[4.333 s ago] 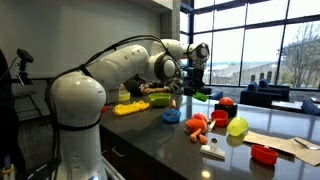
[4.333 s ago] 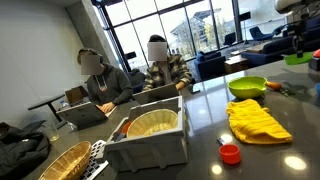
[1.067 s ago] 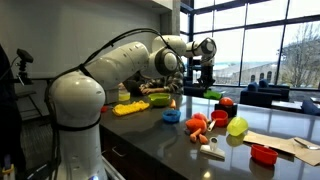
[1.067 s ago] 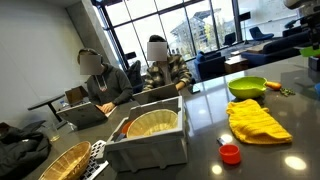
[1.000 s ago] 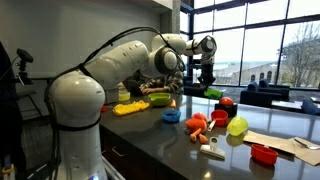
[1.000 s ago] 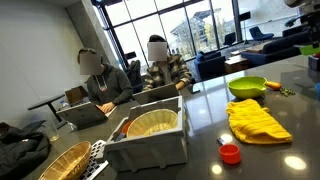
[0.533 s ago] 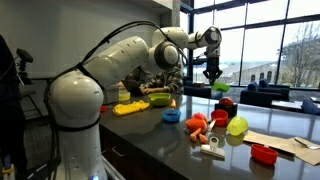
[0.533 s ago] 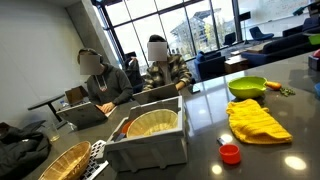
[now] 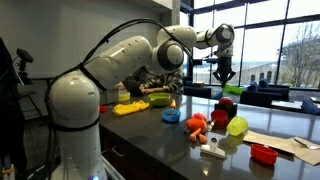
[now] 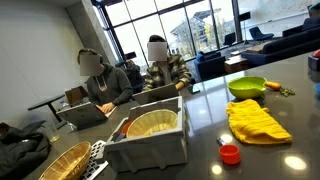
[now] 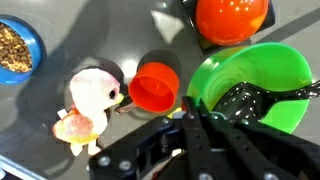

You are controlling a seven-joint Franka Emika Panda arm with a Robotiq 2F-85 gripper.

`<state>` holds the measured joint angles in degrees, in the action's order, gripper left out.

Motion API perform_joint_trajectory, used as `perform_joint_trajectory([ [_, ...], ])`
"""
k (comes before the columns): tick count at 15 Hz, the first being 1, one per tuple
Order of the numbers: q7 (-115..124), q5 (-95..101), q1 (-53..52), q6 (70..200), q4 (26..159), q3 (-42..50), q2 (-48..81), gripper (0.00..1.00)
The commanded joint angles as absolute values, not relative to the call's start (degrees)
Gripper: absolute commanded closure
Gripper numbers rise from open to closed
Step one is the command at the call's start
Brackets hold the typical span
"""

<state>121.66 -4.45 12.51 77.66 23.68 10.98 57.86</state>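
My gripper is shut, its two black fingers closed on a green bowl held between them. In the wrist view it holds the left rim of the green bowl, with a shiny black shape showing inside. A red-orange cup stands just left of the bowl, with a pink and white plush toy beyond it. An orange-red ball rests in a black square holder. In an exterior view the gripper is raised well above the counter, over a red object.
A blue bowl holds brown bits. On the dark counter lie a yellow cloth, a yellow-green cup, a red lid and paper. A grey bin, wicker basket and seated people show in an exterior view.
The arm has swung toward the windows and lifted, carrying the gripper up and to the right. The gripper has stayed shut. The objects on the counter have not moved.
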Motion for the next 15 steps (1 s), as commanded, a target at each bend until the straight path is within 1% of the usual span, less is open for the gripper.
perform_joint_trajectory([
  [1, 123.88, -5.22, 13.45, 78.08, 26.25, 10.68, 56.96, 0.99],
  [2, 124.39, -4.34, 14.78, 75.11, 20.25, 8.87, 60.53, 0.99],
  [4, 124.98, -4.68, 15.27, 74.14, 20.29, 8.15, 61.74, 0.99],
  [5, 124.79, -5.62, 14.67, 76.26, 26.7, 9.09, 59.22, 0.99],
  [6, 125.34, -4.92, 15.73, 73.31, 20.65, 7.62, 63.41, 0.99],
  [11, 126.42, -5.15, 17.91, 69.63, 20.0, 7.07, 66.49, 0.99],
  [12, 126.28, -5.65, 17.72, 71.83, 26.01, 7.98, 63.39, 0.99],
  [13, 127.23, -5.24, 18.56, 68.88, 19.72, 7.06, 66.89, 0.99],
  [14, 127.79, -5.34, 18.64, 68.6, 19.63, 6.95, 66.99, 0.99],
  [15, 127.62, -5.75, 18.17, 70.77, 25.35, 7.56, 63.88, 0.99],
])
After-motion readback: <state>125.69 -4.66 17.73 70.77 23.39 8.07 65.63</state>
